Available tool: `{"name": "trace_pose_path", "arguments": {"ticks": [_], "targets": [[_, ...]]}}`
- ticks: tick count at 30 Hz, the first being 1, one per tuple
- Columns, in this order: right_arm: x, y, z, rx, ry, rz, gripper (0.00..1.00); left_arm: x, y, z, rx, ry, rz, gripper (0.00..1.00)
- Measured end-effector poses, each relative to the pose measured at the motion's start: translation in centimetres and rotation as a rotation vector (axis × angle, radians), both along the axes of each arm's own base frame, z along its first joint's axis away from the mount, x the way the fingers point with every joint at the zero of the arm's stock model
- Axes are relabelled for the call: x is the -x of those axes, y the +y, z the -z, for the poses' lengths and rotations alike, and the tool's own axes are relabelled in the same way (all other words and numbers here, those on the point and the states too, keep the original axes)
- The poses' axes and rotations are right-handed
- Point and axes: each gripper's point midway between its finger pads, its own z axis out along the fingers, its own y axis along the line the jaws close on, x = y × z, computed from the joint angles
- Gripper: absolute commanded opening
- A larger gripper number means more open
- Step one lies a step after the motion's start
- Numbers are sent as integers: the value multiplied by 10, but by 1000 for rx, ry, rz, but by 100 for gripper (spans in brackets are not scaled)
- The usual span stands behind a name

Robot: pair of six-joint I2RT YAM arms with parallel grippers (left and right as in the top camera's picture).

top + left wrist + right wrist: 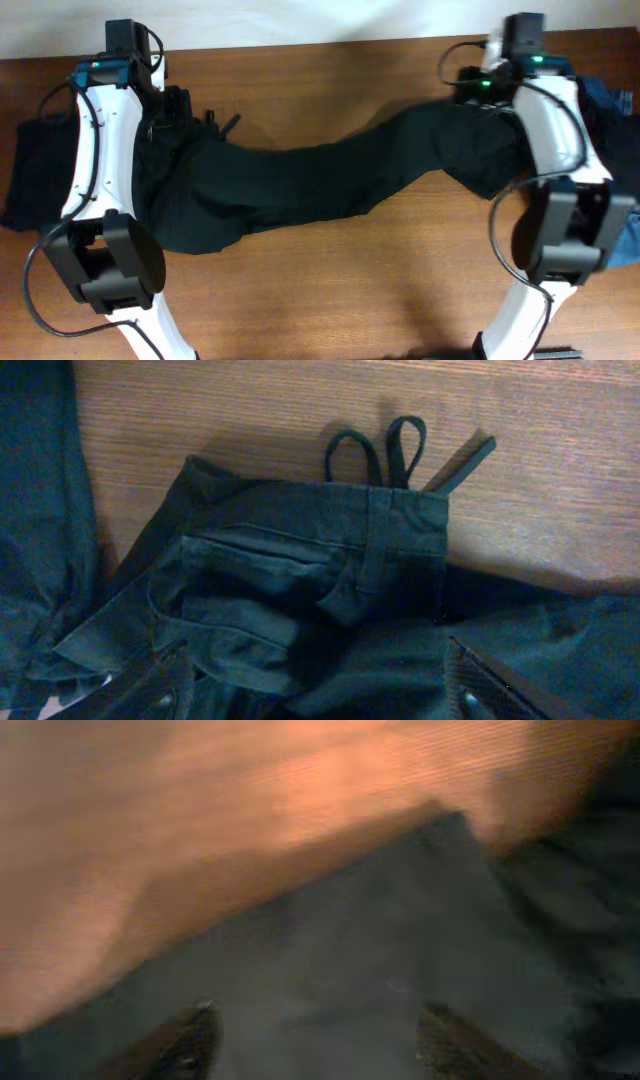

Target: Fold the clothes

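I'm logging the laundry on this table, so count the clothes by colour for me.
Black: 3, the trousers across the middle and the black pieces at the left and right edges
Blue: 1, the blue piece at the right edge, partly hidden
Total: 4

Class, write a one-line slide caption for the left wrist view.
Open left pincer over the waistband of the black trousers, two loops lying on the wooden table.

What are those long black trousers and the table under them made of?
The trousers look like soft, matte woven cloth, perhaps cotton: stitched seams and creases show. The table looks like wood or laminate: brown, fine grain lines, faint sheen.
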Motion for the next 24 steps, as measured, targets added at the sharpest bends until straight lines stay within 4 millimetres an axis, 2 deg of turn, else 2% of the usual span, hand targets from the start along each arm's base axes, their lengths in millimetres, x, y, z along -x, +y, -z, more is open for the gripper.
{"name": "trace_pose_path", "arguments": {"ticks": [4, 7, 11, 16, 17, 19, 20, 23, 24], "targets": [[-11, 40, 24, -20, 14, -47, 87, -1, 0, 9, 6, 16, -14, 81], [-15, 62, 41, -32, 30, -75, 90, -2, -1, 27, 18, 56, -19, 81], [-21, 81, 57, -35, 31, -92, 96, -2, -3, 43, 30, 89, -16, 82], [-20, 83, 75, 18, 60, -73, 95, -3, -4, 45, 37, 87, -17, 82], [-20, 83, 78, 25, 64, -69, 89, -3, -4, 45, 38, 88, -17, 81], [-18, 81, 82, 40, 78, -63, 69, -4, -4, 45, 39, 86, -19, 73], [-17, 80, 84, 44, 85, -59, 55, -4, -4, 45, 39, 85, -19, 66], [-13, 76, 85, 61, 102, -44, 29, -4, -4, 46, 42, 86, -29, 45], [-12, 75, 86, 65, 110, -42, 17, -4, -4, 46, 42, 87, -27, 34]]}}
